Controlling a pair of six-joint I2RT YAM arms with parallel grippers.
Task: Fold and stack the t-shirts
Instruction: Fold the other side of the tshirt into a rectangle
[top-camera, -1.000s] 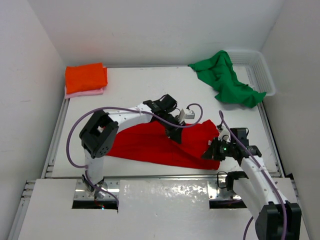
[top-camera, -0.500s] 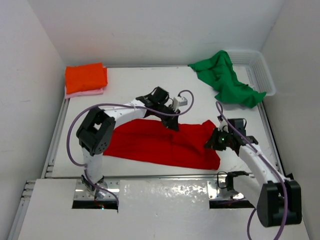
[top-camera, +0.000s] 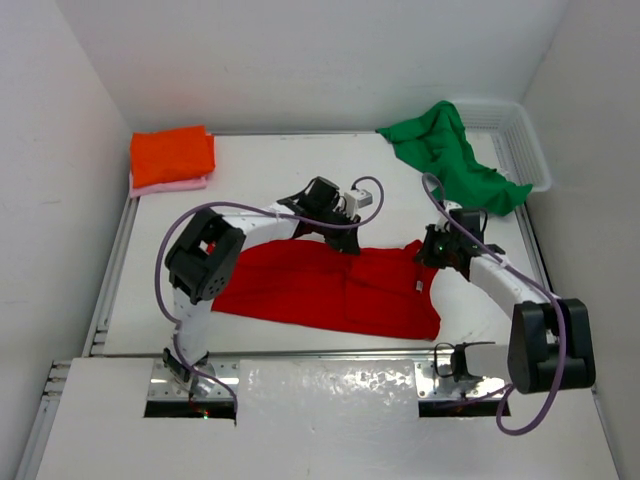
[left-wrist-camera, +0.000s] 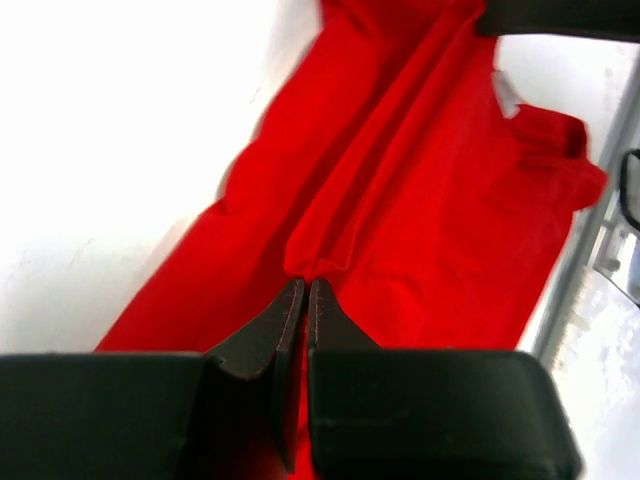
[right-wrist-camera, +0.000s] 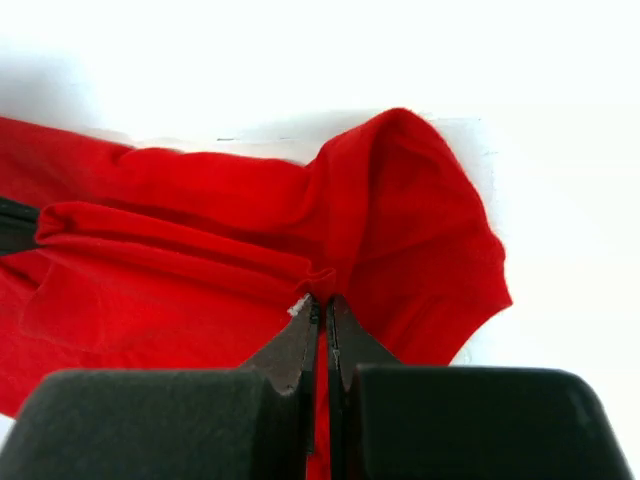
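The red t-shirt lies spread across the middle of the table, with a long ridge of cloth running between my two grippers. My left gripper is shut on a pinch of its far edge; in the left wrist view the jaws meet on a red fold of the shirt. My right gripper is shut on the red t-shirt's far right part, near a small white label; its closed tips hold bunched cloth. An orange t-shirt lies folded on a pink one at the far left. A green t-shirt lies crumpled at the far right.
The white mesh basket stands in the far right corner, with the green t-shirt hanging over its left rim onto the table. A metal rail runs along the table's left side. White walls close in the table on three sides.
Both grippers have moved toward the back of the table, still shut on the red t-shirt. Its held edge went with them, and the shirt now lies more spread out.
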